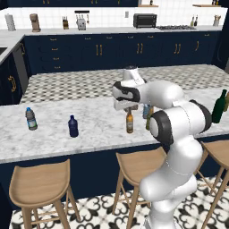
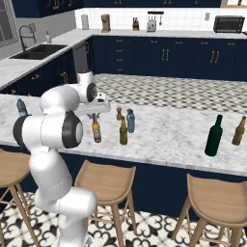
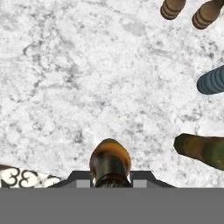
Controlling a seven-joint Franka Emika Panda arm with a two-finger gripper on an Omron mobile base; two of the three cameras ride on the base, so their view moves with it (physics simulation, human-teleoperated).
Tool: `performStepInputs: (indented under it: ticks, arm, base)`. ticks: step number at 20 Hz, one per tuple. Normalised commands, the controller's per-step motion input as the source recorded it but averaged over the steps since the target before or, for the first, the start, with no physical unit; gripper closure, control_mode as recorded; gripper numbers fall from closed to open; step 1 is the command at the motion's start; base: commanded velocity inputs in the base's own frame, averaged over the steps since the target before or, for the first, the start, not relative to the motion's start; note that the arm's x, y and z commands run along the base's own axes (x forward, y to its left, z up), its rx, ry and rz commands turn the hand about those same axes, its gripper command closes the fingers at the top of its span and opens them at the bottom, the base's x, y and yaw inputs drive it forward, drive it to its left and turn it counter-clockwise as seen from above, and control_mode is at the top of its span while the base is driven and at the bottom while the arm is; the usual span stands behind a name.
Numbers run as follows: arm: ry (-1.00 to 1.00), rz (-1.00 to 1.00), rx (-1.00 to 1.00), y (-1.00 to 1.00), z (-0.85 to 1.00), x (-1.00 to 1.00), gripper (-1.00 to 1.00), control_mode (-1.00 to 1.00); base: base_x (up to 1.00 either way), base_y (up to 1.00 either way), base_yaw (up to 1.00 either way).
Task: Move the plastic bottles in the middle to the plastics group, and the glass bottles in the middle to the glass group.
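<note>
Simulated kitchen, marble island counter (image 1: 89,129). Gripper (image 3: 110,178) clamped on neck of amber beer bottle (image 1: 129,122), which stands upright on counter near front edge, centre; hand view looks straight down on its brown top w/ dark finger tips (image 3: 83,180) pressed to either side. Second amber bottle (image 2: 123,132) upright just beside, to robot's right; small pale-blue bottle (image 2: 130,121) w/ blue cap just behind it. Two small brown wooden shakers (image 3: 173,8) farther back on counter, near middle cluster. At left end of counter, well apart from centre: clear blue-capped labelled bottle (image 1: 31,119) and squat dark navy bottle (image 1: 73,126), both upright, near each other. At right end: tall dark green wine bottle (image 2: 213,136) upright, w/ another amber bottle (image 2: 238,131) near it, closer to counter's end. Wooden stools (image 1: 40,185) lined up below counter's front edge. Dark navy cabinets (image 1: 98,51) along back wall, toaster oven (image 1: 144,20) on rear worktop; sink (image 2: 36,51) visible at left in right base view.
</note>
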Motion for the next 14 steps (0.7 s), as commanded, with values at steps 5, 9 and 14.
performStepInputs:
  ticks: [5,9,14]
  arm:
    - [0.03,0.0,0.0,-0.47,0.39,-0.51,1.0,-1.0]
    - [0.04,0.0,0.0,-0.7,0.21,-0.26,1.0,-1.0]
    - [0.04,0.0,0.0,-0.81,0.17,-0.22,1.0,-1.0]
  base:
    - [0.0,0.0,0.0]
    - [0.0,0.0,0.0]
    - [0.0,0.0,0.0]
